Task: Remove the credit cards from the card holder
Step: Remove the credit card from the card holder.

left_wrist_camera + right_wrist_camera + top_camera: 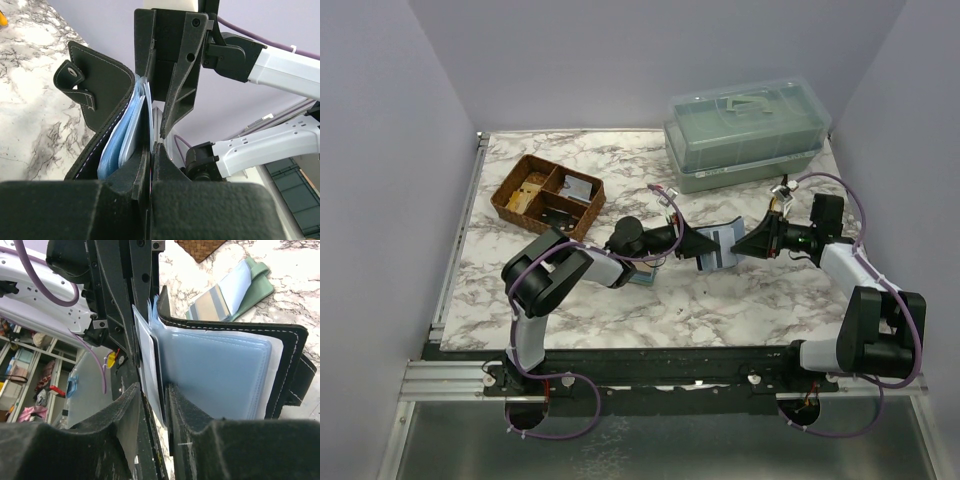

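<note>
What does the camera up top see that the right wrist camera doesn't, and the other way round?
Only the top view shows the clear lidded plastic box at the back and the mounting rail at the near edge. Only the right wrist view shows, close up, the pale blue sleeves inside the card holder, plus cluttered shelves beyond the table. Both show the black card holder pinched between the left gripper and right gripper, the marble table, and the wicker tray, though the wrist view catches just its corner.
</note>
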### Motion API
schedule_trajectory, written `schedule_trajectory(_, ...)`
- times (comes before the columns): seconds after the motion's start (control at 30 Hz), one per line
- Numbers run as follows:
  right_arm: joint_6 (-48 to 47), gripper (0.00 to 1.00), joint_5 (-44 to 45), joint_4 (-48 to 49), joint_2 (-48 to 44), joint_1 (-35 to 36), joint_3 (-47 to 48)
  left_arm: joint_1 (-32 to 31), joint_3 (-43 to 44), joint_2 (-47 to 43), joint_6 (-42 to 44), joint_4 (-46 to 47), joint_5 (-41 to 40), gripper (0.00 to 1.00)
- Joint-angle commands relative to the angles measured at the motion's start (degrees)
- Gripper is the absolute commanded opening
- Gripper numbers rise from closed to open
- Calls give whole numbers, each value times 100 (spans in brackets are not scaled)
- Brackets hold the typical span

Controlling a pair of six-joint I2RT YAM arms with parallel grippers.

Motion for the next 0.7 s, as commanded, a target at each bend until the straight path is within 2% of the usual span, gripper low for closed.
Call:
schedule_trajectory(0.0, 88, 28, -164, 172, -61, 68, -111, -249, 188, 44, 74, 194, -114, 0)
schedule_trajectory(0.1, 61, 5, -261, 153, -52, 72, -85, -254, 190, -15, 149, -14, -113, 0)
schedule_trajectory(0.13, 31, 1, -270, 124, -49, 69, -70, -247, 181, -39, 153, -27, -97, 0)
schedule_trajectory(0.27, -222, 0, -143, -190, -107, 63, 57, -85, 108, -104, -21, 27, 162, 0)
schedule_trajectory(0.67, -133, 0, -229, -153, 31, -46, 40, 348, -376, -345, -553, 1047, 655, 0)
